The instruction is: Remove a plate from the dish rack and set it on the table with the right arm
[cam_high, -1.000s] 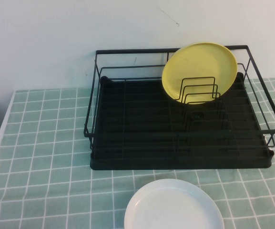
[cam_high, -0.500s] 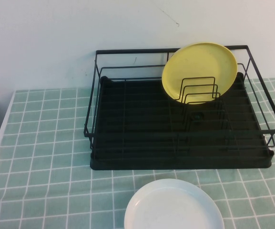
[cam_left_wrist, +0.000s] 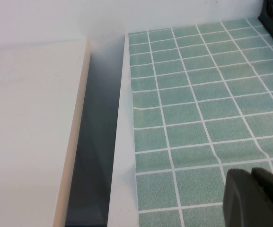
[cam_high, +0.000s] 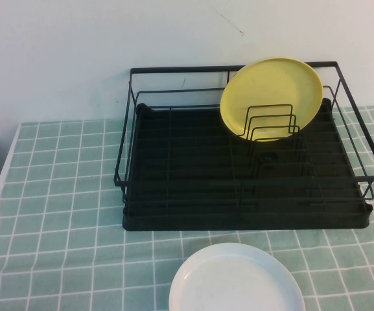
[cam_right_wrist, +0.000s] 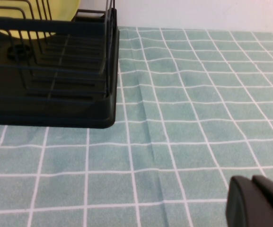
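Note:
The yellow plate [cam_high: 271, 97] stands upright in the wire dividers at the back right of the black dish rack [cam_high: 238, 217], leaning on the rear rail. It also shows in the right wrist view [cam_right_wrist: 63, 7], behind the rack's corner [cam_right_wrist: 56, 113]. Neither arm shows in the high view. My right gripper [cam_right_wrist: 250, 178] is shut and empty, low over the green grid cloth of the table [cam_high: 63, 194], right of the rack and apart from it. My left gripper [cam_left_wrist: 250, 171] is shut and empty over the cloth near the table's left edge.
A white plate [cam_high: 235, 282] lies flat on the cloth in front of the rack, near the front edge. At the left a gap separates the table edge [cam_left_wrist: 119, 142] from a pale surface [cam_left_wrist: 27, 132]. A white wall stands behind the rack.

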